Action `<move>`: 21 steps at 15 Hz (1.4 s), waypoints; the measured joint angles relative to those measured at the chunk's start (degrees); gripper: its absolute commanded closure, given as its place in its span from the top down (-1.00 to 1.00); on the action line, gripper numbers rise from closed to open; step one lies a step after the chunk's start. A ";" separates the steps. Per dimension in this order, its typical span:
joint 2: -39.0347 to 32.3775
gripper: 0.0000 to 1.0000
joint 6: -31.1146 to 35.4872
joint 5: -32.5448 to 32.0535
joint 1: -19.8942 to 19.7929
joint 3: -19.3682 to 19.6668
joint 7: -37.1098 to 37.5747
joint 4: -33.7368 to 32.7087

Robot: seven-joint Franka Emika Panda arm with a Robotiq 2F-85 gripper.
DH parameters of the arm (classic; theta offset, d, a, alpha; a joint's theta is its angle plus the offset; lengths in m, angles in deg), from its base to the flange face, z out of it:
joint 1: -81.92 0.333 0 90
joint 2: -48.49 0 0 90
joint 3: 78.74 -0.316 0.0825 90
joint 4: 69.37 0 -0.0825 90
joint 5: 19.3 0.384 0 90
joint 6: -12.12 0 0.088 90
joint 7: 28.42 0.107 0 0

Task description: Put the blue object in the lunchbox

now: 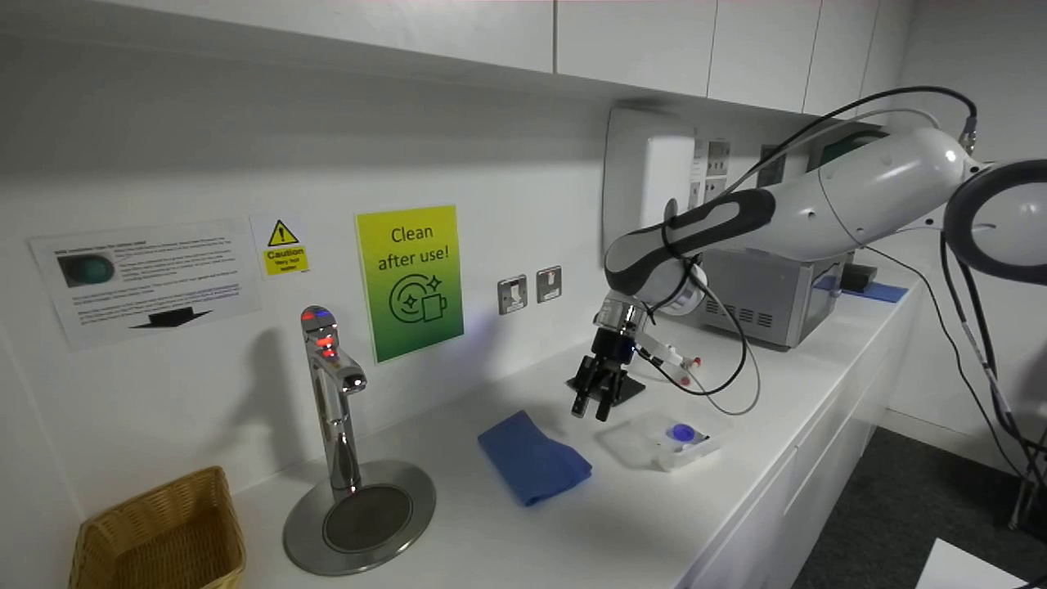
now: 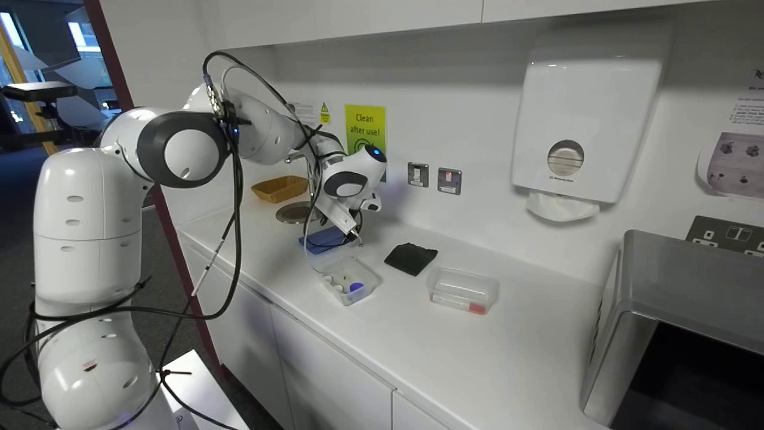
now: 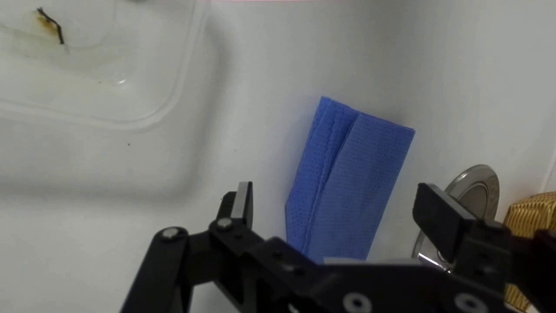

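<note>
The blue object is a folded mid-blue cloth lying flat on the white counter (image 1: 536,460), seen also in an exterior view (image 2: 321,240) and the wrist view (image 3: 343,174). My gripper (image 1: 591,409) is open and empty above the counter, fingers pointing down. In the wrist view its fingers (image 3: 334,191) stand apart on either side of the cloth, not touching it. A translucent lunchbox-like container (image 1: 691,458) stands beside the cloth, holding small items; it also shows in an exterior view (image 2: 363,273) and the wrist view (image 3: 143,124). A similar container (image 2: 462,280) stands farther off.
A black square piece (image 2: 410,258) lies between the containers and the wall. A tap (image 1: 335,409) rises from a round metal drain (image 1: 421,491). A wicker basket (image 1: 155,532) stands in the corner. A microwave (image 2: 686,286) is at the far end; cabinets hang above.
</note>
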 measured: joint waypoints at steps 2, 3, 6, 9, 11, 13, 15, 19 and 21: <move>-0.18 1.00 0.24 0.00 0.01 -0.62 0.16 0.00; -0.23 1.00 0.24 0.00 0.00 -0.74 0.16 0.00; -0.51 1.00 0.24 0.01 -0.04 -0.81 0.16 0.00; -1.18 1.00 0.24 0.01 -0.04 -0.93 0.15 0.00; -1.73 1.00 0.24 0.01 -0.04 -1.19 0.10 -0.01; -2.23 1.00 0.24 0.01 -0.04 -1.58 -0.01 -0.07; -2.66 1.00 -0.86 0.00 -0.08 -2.09 -1.19 -0.25; -3.05 1.00 -0.93 -0.08 -0.06 -2.19 -1.29 -0.19; -3.05 1.00 -0.93 -0.08 -0.07 -2.19 -1.29 -0.19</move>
